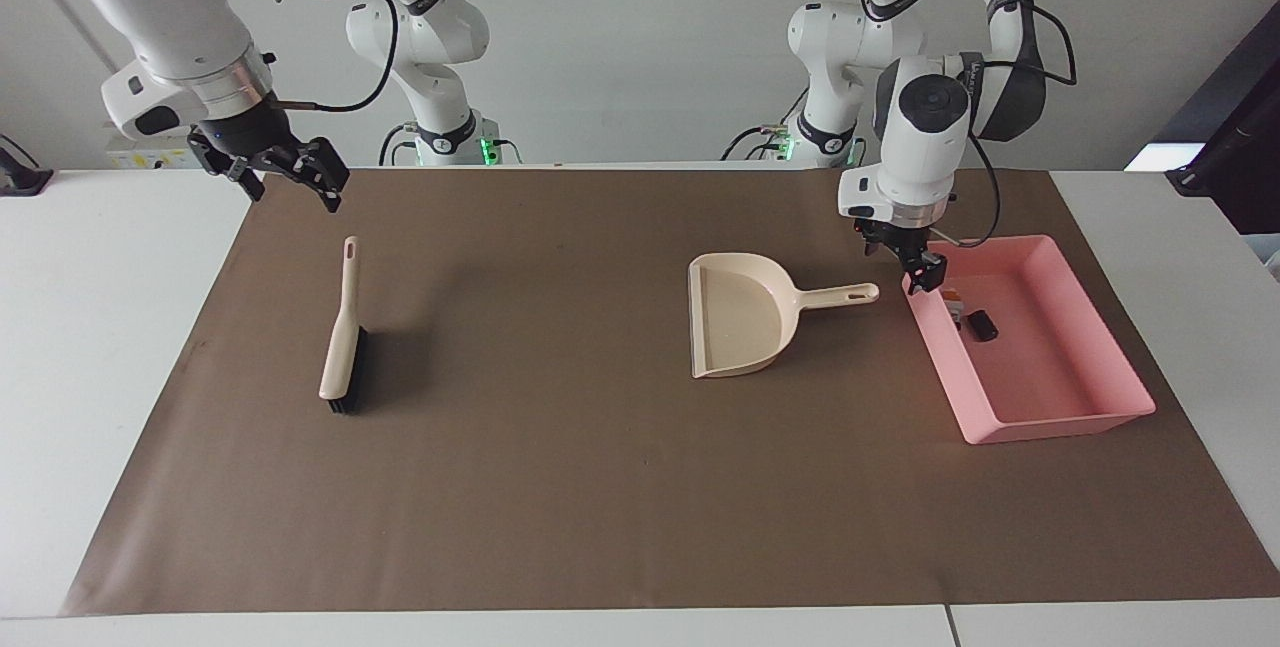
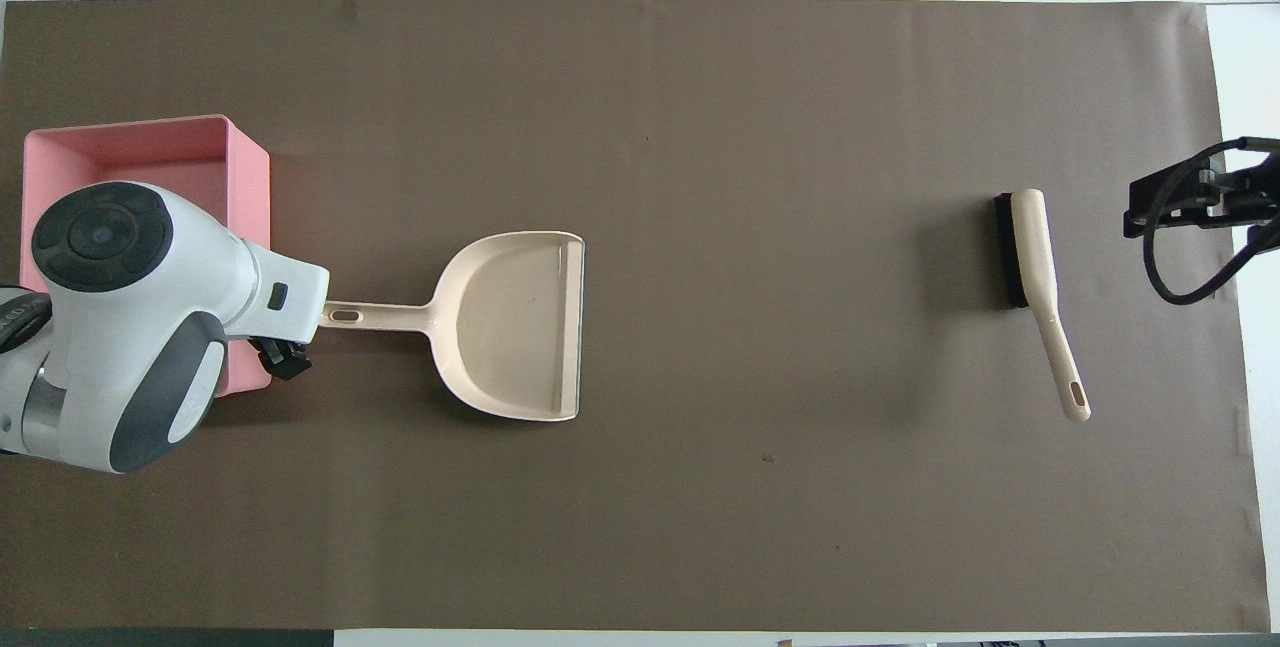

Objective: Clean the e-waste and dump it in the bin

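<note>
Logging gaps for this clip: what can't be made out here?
- Overhead: left arm covers most of the bin; the e-waste is hidden.
- Facing: e-waste too small to count.
- Overhead: right claw cut off by the edge.

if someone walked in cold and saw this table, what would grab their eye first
Probably the pink bin at the left arm's end of the table, with two small e-waste bits lying in it. The left gripper hangs over its rim, empty. The beige dustpan lies beside the bin, the brush toward the right arm's end, where the right gripper waits in the air.
</note>
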